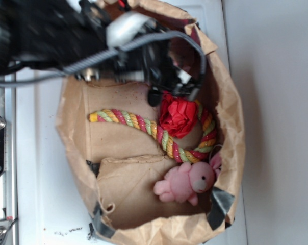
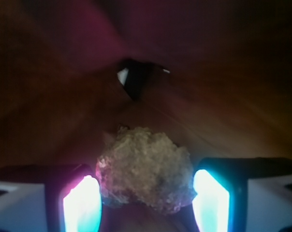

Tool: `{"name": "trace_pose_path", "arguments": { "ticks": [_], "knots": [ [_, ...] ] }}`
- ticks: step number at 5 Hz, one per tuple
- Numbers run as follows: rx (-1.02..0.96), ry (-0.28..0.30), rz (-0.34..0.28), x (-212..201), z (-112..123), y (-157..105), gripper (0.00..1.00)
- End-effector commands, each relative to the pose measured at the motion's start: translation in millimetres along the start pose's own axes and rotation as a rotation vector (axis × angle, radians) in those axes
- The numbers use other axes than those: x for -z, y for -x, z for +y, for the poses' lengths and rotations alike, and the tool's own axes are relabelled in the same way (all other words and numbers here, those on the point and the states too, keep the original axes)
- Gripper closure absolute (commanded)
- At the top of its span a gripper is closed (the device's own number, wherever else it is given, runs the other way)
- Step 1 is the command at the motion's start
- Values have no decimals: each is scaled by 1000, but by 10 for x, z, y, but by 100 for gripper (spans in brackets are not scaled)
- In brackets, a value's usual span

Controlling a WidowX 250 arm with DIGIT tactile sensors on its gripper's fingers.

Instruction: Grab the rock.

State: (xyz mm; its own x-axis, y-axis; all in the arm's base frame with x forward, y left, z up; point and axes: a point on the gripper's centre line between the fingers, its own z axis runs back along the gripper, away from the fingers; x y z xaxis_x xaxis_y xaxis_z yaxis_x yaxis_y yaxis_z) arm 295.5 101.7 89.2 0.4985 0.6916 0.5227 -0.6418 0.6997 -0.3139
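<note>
Brown paper bag [image 1: 77, 127] is lying open on a white surface [image 1: 276, 102], torn rim curling round the whole inside. It's taking up most of the exterior view. Black robot arm [image 1: 47, 30] is reaching in from top left w/ a grey cable [image 1: 93, 58] looping across it and down into the bag's upper right part.

Multicolour rope toy [image 1: 138, 125], twisted red/green/yellow, is running across the bag floor and curling into a loop at right. Pink plush bunny [image 1: 187, 182] is lying near the bag's lower right wall, just below that loop. Red ruffled fabric ball [image 1: 178, 116] is sitting on the rope loop, just under the arm's tip.

Gripper [image 1: 169, 76] is sitting deep in the bag's upper right corner in the ext. view; fingers are too dark and blurred there to read. In the wrist view the gripper [image 2: 147, 195] is showing both fingers [image 2: 80, 203] glowing at bottom left and right, spread apart, w/ the rock [image 2: 145, 174] sitting between them. The rock is a pale, rough, lumpy piece, filling nearly the whole gap; its edges are looking v. close to both pads, but can't tell if they're pressing on it. Behind it the bag interior is dim reddish-brown w/ a dark fold [image 2: 134, 79]. Rock isn't visible in the ext. view, hidden by the arm.
</note>
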Motion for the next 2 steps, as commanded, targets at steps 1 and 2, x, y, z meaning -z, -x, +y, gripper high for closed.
{"name": "trace_pose_path", "arguments": {
  "ticks": [1,2],
  "knots": [
    [112,12,193,-491,-129,-267,100],
    [156,-6,252,-595,-268,-247,100]
  ]
}}
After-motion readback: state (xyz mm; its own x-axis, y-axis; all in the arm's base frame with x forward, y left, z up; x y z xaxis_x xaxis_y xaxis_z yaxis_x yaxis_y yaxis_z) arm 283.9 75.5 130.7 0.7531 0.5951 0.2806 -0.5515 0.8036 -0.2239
